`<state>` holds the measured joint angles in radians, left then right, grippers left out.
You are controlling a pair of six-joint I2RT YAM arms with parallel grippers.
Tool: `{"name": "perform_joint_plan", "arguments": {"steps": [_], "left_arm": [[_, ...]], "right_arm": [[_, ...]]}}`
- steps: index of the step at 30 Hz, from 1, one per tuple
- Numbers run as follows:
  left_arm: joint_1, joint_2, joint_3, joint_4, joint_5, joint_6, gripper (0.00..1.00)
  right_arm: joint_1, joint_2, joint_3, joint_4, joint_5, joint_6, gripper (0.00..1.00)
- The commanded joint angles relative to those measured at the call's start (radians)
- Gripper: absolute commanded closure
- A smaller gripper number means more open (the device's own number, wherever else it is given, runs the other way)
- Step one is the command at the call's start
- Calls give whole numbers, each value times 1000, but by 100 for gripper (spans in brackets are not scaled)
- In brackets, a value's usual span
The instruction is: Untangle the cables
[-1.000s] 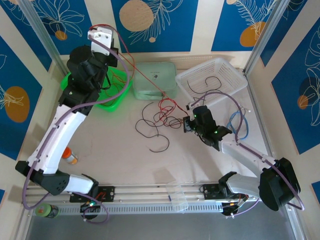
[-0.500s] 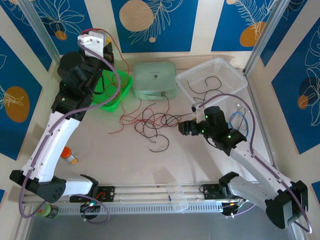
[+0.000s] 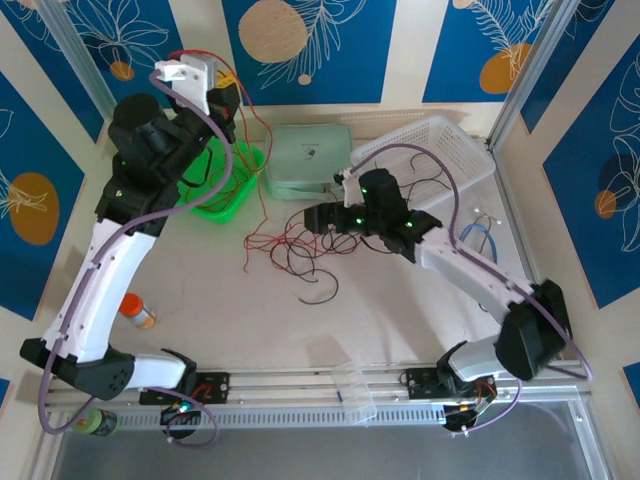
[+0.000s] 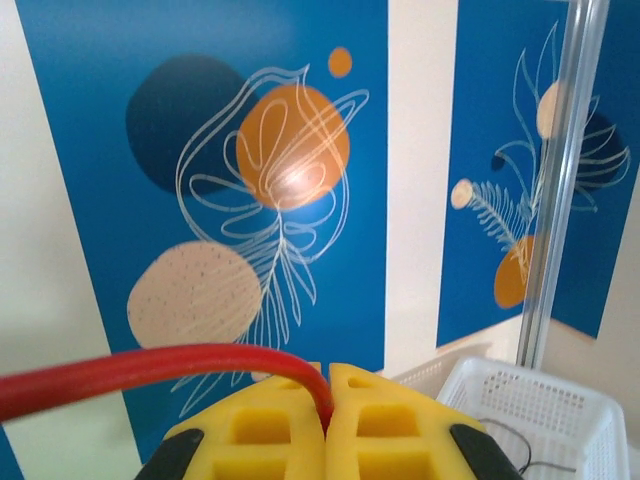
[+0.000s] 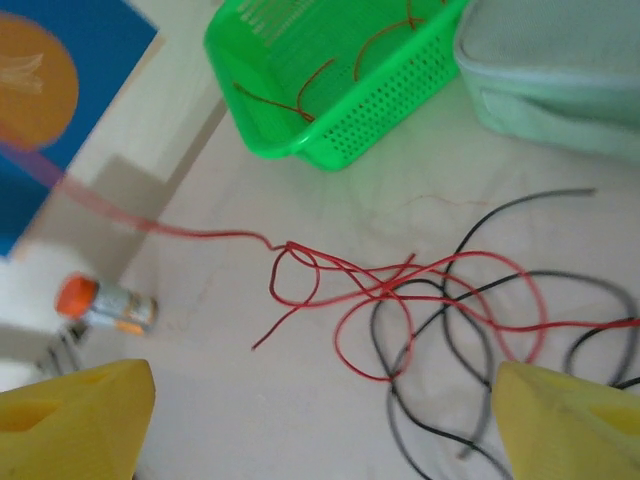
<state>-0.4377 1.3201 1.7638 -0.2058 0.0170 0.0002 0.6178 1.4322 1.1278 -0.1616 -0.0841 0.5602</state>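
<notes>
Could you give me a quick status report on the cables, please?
Left gripper: jaws shut on red cable, held high. Right gripper: jaws open above red-and-black cable tangle. Nothing blocking.

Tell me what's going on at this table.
Two robot arms are untangling thin red and black cables. The left end effector is shut on a red cable and raised well off the table. The right end effector hovers open over the rest of the strands, holding nothing.
</notes>
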Motion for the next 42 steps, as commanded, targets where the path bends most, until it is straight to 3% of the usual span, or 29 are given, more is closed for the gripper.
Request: {"name": "perform_joint_plan", "arguments": {"steps": [1, 3, 6, 13, 22, 25, 33, 42], "left_arm": [[-7, -25, 47, 24, 31, -20, 99], [-8, -29, 58, 27, 29, -14, 99], [-7, -34, 69, 25, 23, -5, 99], [-7, -74, 5, 55, 26, -11, 99], [-7, -88, 5, 87, 20, -6, 99], [-7, -87, 7, 119, 15, -2, 99], [-7, -113, -11, 216, -39, 61, 100], [-6, -108, 29, 288, -284, 322, 100]], "right_arm": [[-2, 113, 15, 83, -102, 393, 13], [5, 197, 23, 178, -201, 545, 14], [34, 283, 47, 254, -245, 700, 15], [77, 343, -13, 443, -96, 936, 15], [149, 486, 84, 348, -89, 1080, 18], [164, 547, 128, 329, -96, 1095, 29], [152, 621, 175, 250, -23, 1055, 99], [101, 560, -14, 180, -30, 931, 100]]}}
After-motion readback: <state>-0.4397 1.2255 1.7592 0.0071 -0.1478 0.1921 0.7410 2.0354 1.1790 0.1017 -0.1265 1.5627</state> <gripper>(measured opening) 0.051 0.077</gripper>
